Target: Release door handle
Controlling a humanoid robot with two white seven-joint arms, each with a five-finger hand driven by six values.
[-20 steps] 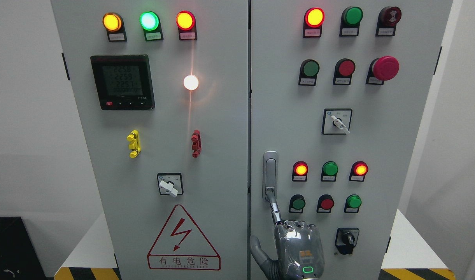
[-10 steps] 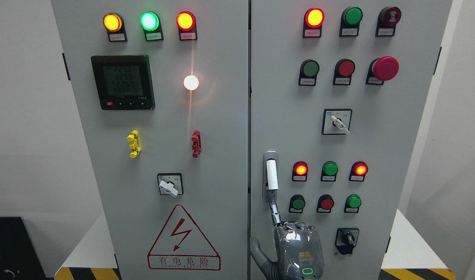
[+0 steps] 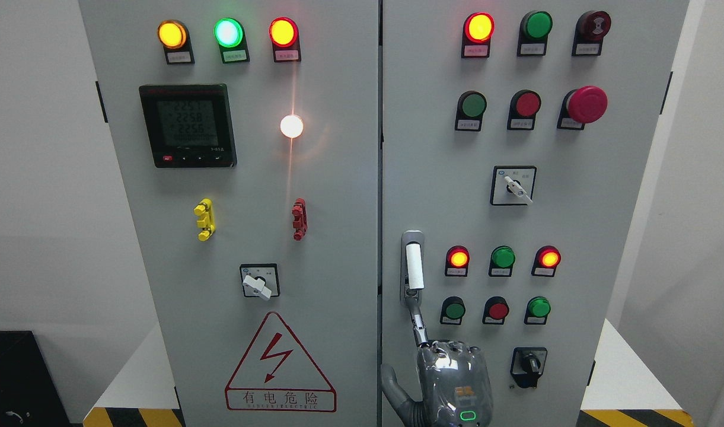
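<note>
Pointing with one finger, the right hand (image 3: 453,379) is coming up from the bottom edge in front of the right cabinet door (image 3: 581,237), back of the hand toward the camera. Its index finger (image 3: 419,323) is reaching straight up and its tip is touching the lower end of the handle housing (image 3: 404,238). The other fingers are curling in at the knuckles and the thumb is sticking out low on the left, so the hand is gripping nothing. The door handle (image 3: 414,267) is sitting at the left edge of the right door, just left of the lit red lamp (image 3: 458,258), and its pale lever is standing out from the housing. A second ago that lever was lying flush in the recess; half a second ago it was already popped out, and it is showing the same way now. The hand is sitting a touch lower than in both earlier frames, with the finger still meeting the same spot. The readout on the digital meter (image 3: 187,126) on the left cabinet door (image 3: 338,249) is showing different digits than before, too blurred to read. Lamps and switches are looking unchanged.
</note>
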